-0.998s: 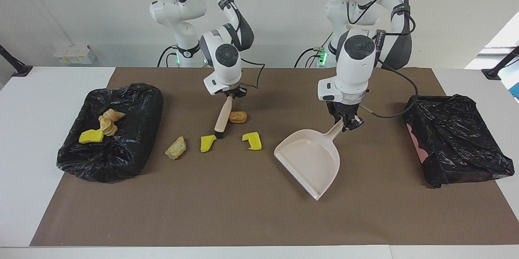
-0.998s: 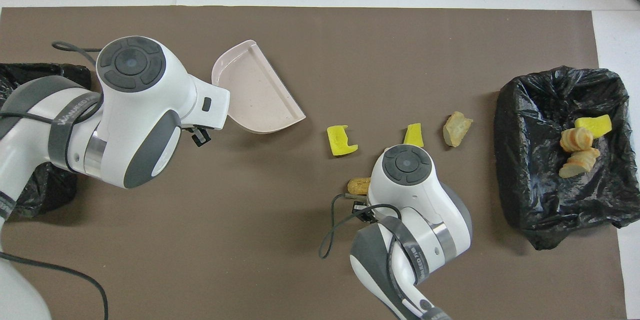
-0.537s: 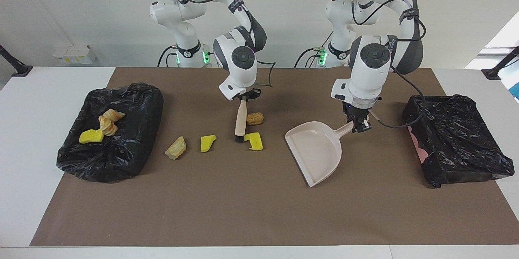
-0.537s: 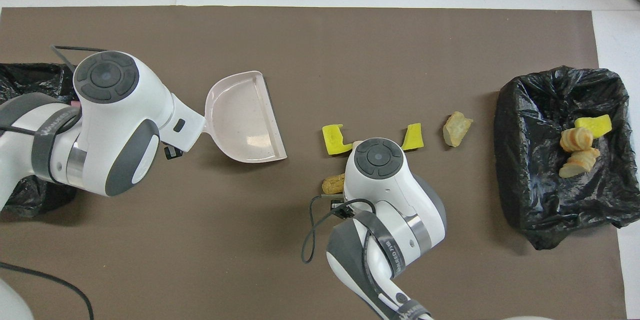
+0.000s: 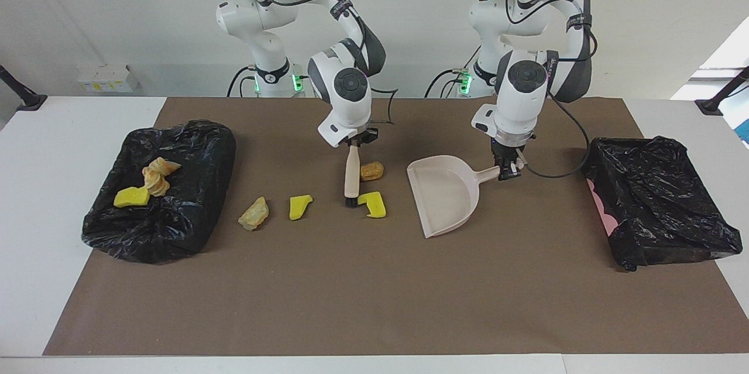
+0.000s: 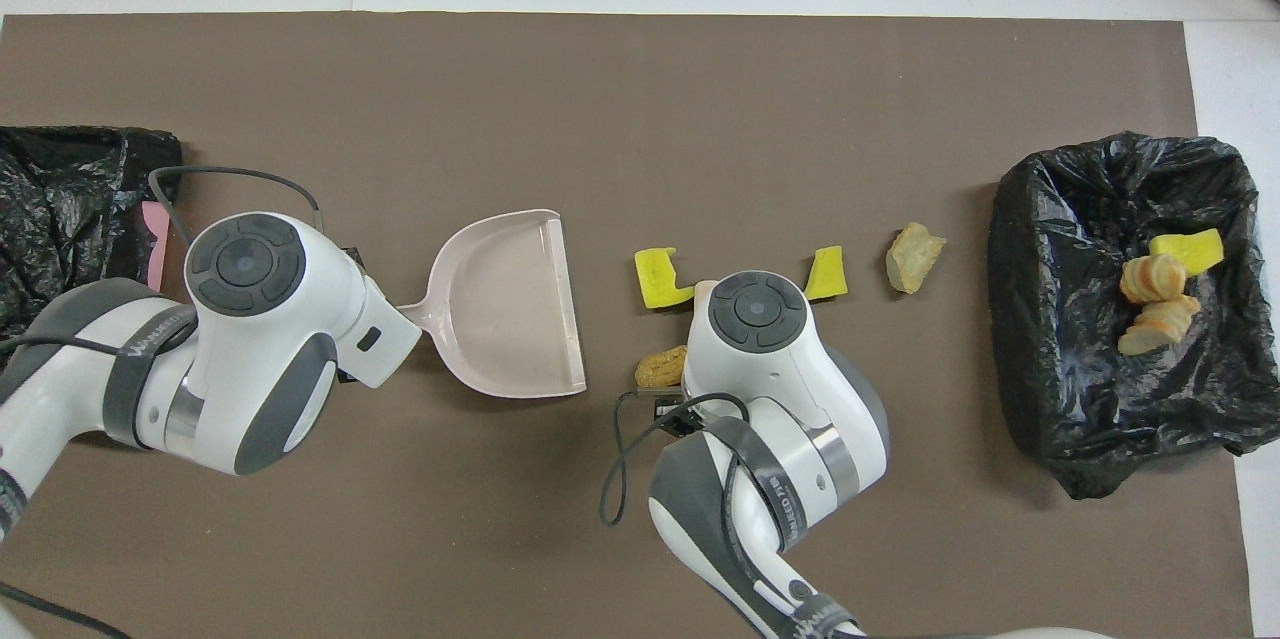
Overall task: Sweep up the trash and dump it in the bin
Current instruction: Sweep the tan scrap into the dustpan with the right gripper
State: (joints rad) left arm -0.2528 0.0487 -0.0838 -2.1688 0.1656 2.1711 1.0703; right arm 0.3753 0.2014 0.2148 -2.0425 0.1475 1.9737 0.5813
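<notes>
- Since a second ago, the dustpan (image 5: 446, 198) has swung round and drawn in toward the trash, its open lip now facing the brush (image 5: 351, 178); the brush has travelled toward the left arm's end, pushing the notched yellow sponge piece (image 5: 373, 204) along.
- Left gripper (image 5: 507, 173): clenched on the dustpan's handle, pan lying low on the brown mat (image 5: 363, 304).
- Right gripper (image 5: 357, 141): clamped on the brush handle, bristles down at the mat, touching the notched sponge piece.
- Trash on the mat: the notched sponge piece and a tan lump (image 5: 371, 171) just beside the brush; a second yellow piece (image 5: 299, 206) and a crusty lump (image 5: 254, 213) lie nearer the right arm's end, apart from the brush.
- Trash already binned: a yellow piece (image 5: 131, 196) and bread-like lumps (image 5: 157, 175) rest in the black-lined bin (image 5: 158, 227) at the right arm's end. A second black-lined bin (image 5: 661, 210) sits at the left arm's end.
- Judgement: sweeping is in hand. Recommend keeping the pan lip flat to the mat and steady, bristles in contact, and stroking straight at the lip so both near pieces enter together; the tan lump may roll aside.
</notes>
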